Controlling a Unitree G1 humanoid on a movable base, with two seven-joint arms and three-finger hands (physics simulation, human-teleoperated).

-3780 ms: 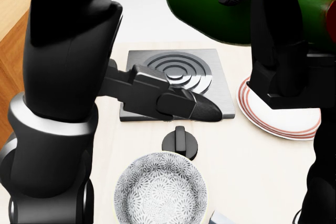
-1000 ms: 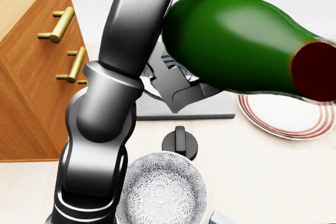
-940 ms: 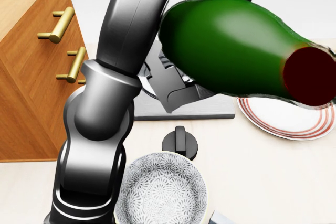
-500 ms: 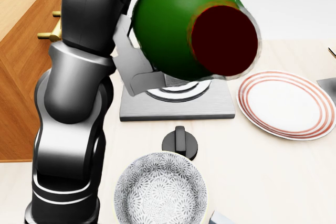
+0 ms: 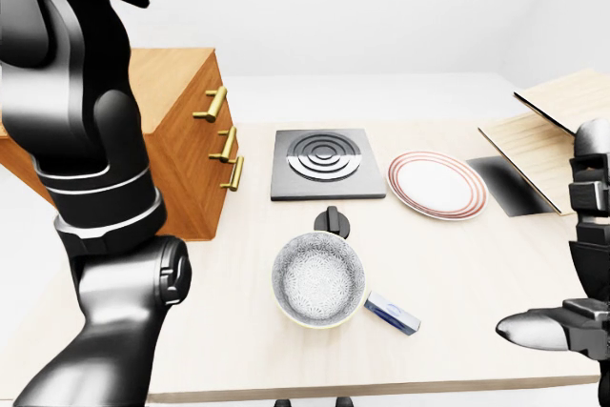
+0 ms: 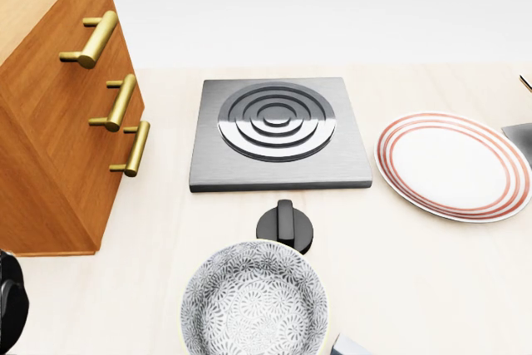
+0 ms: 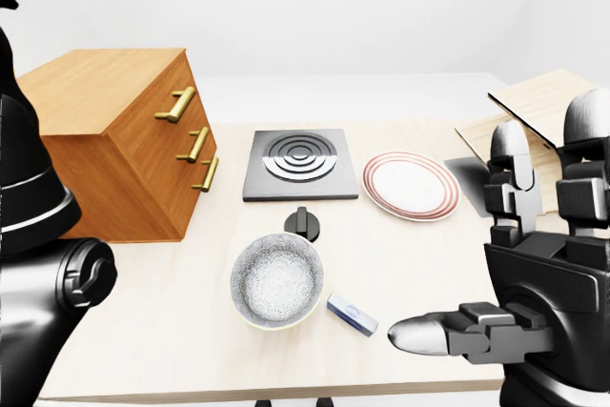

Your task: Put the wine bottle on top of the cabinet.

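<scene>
A: Bottle?
B: Not in any view. Left arm rises past the top left edge of the eye views, its hand cut off, so I can't tell its grip.
A: Right hand?
B: Right hand at lower right, fingers spread, holding nothing.
A: What's left of it?
B: Table with a striped plate, hot plate, knob, patterned bowl, small blue box. Wooden cabinet furthest left, top bare.
</scene>
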